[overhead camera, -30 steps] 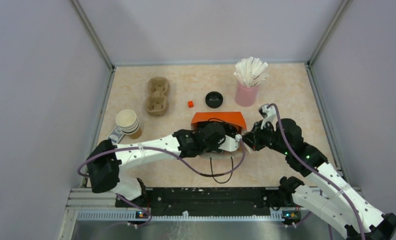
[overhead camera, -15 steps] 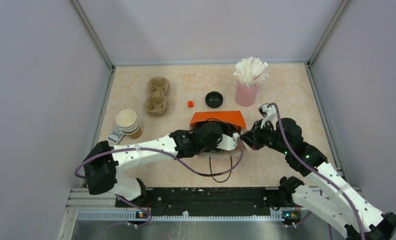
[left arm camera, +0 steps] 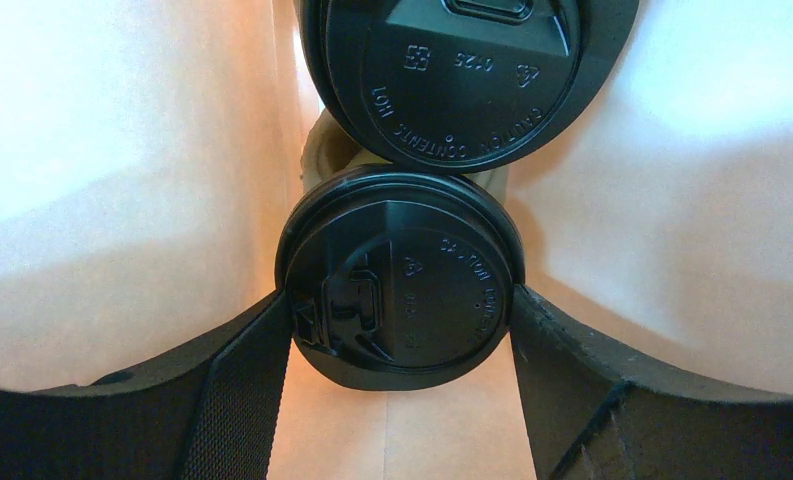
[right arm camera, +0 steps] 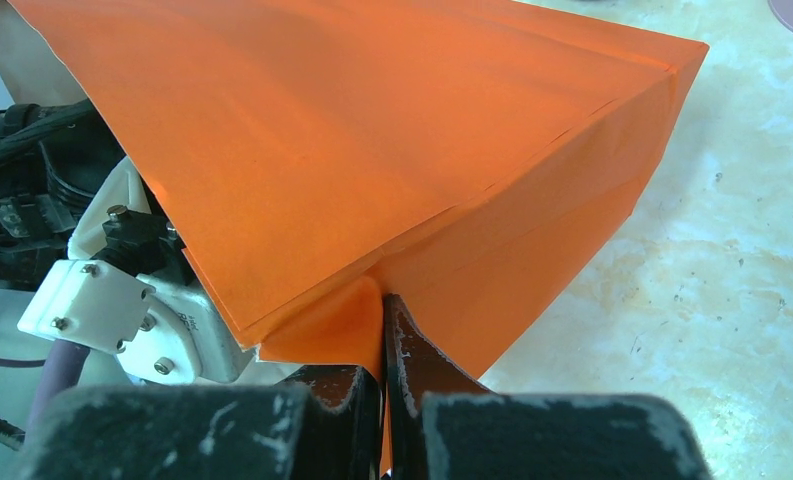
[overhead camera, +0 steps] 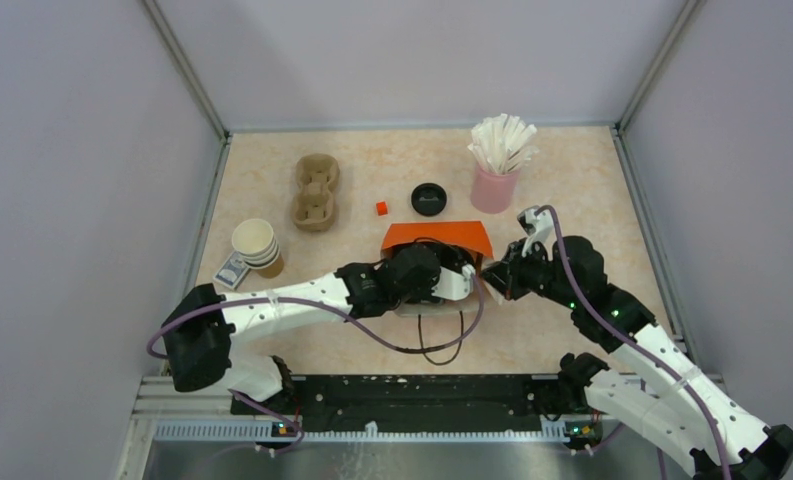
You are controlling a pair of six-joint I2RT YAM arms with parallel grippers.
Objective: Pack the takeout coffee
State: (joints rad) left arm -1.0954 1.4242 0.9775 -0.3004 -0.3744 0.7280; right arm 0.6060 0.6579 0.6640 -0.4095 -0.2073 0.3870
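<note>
Left wrist: upper lid (left arm camera: 462,70) probably "CAUTION CONTENTS"; takeout coffee (left arm camera: 400,295) lettering blurred.

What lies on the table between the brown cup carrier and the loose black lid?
A small red-orange cube, apart from both cup carrier and black lid; the top view shows it.

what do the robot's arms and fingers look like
The left arm and right arm both have white shells with black joints. A thin purple cable loops along each. The left fingers are plain matte black; the right fingers are black with pale scuffs.
</note>
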